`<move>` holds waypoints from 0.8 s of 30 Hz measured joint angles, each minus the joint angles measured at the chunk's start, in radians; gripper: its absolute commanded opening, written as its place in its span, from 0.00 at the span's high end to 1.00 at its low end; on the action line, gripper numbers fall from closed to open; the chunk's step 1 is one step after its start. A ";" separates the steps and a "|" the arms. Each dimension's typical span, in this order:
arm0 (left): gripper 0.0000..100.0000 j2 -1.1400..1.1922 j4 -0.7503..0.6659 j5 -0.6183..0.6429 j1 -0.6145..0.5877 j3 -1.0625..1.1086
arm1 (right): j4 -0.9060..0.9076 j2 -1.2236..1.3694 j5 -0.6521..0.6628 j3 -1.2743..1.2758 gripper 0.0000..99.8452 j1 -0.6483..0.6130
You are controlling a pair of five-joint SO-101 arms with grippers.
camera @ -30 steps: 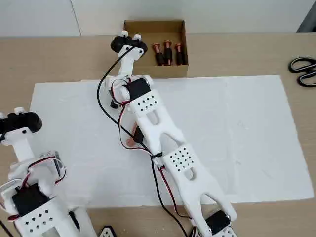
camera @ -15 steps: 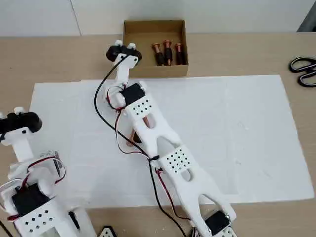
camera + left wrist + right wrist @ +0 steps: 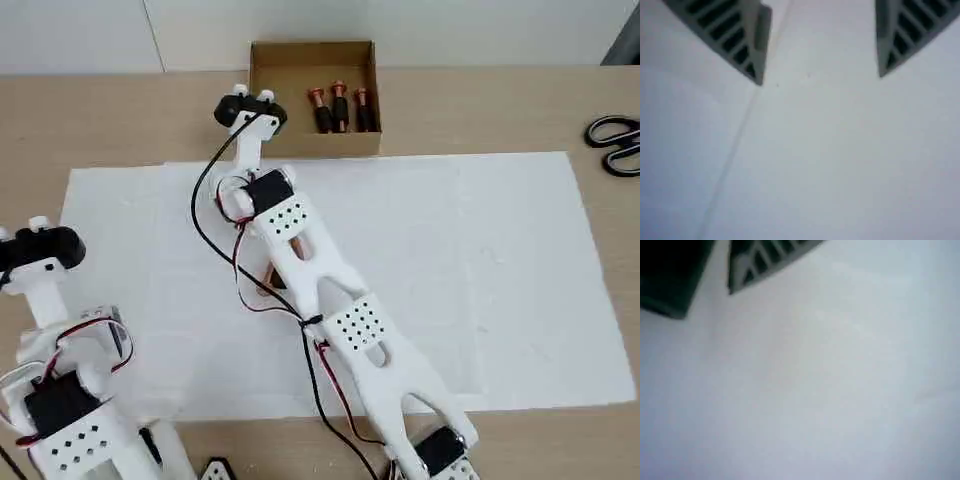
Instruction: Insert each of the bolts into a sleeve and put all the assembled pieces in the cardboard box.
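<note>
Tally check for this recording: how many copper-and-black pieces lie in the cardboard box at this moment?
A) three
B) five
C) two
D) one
A: the high view shows three assembled pieces lying side by side in the cardboard box, all in the half of it nearer the scissors.
</note>
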 measured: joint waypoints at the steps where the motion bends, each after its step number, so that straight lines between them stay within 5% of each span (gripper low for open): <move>1: 0.86 0.000 0.000 0.000 0.000 0.000 | 0.000 0.000 0.000 0.000 0.90 0.002; 19: 0.86 0.000 0.000 0.000 0.000 0.000 | -0.009 0.064 -0.002 -0.017 0.90 -0.009; 24: 0.86 0.000 0.000 0.000 0.000 0.000 | 0.008 0.063 -0.002 -0.020 0.99 -0.014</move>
